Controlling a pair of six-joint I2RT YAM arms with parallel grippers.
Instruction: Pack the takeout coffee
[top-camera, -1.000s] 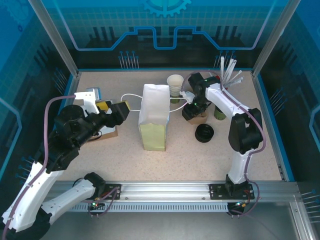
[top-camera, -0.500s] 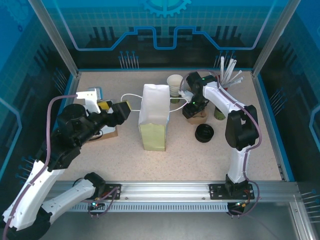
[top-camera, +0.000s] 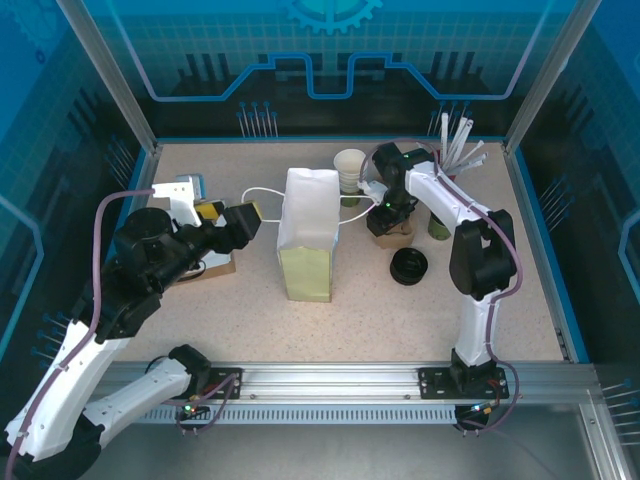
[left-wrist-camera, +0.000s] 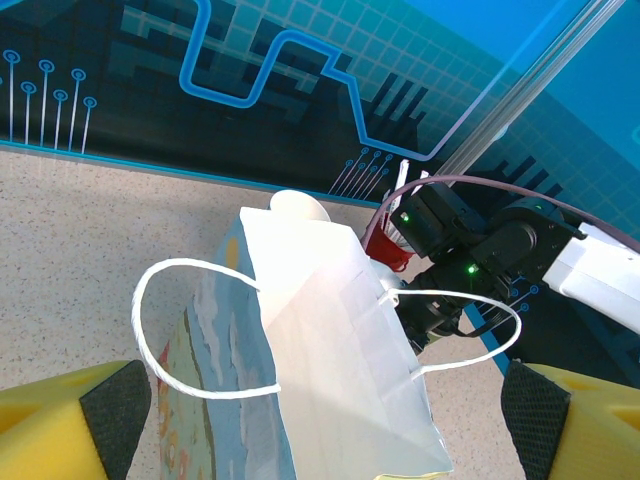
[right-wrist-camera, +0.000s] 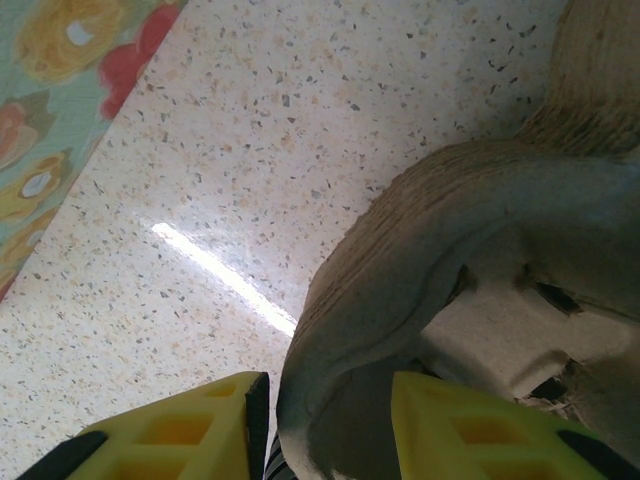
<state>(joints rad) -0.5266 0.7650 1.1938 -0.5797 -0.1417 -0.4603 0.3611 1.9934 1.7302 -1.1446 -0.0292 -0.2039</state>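
Observation:
My right gripper (top-camera: 389, 222) is down at a brown pulp cup carrier (top-camera: 401, 235), just right of the white paper bag (top-camera: 308, 235). In the right wrist view the carrier's (right-wrist-camera: 480, 230) moulded wall sits between the yellow fingers (right-wrist-camera: 190, 430), and the right gripper (right-wrist-camera: 330, 425) is closing around it. An olive-green cup (top-camera: 438, 226), possibly the takeout coffee, stands right of that arm, half hidden; I cannot see its lid. My left gripper (top-camera: 245, 222) hangs open just left of the bag (left-wrist-camera: 330, 350), holding nothing.
A stack of lidless cups (top-camera: 350, 170) stands behind the bag. Black lids (top-camera: 408, 266) lie in front of the carrier. Straws (top-camera: 458, 140) lean at the back right. A brown box (top-camera: 215, 266) sits under the left arm. The bag's string handles (left-wrist-camera: 200, 330) spread out.
The right gripper's jaws have closed in around the carrier's wall, and its wrist has shifted slightly back. The left arm and the bag have not moved.

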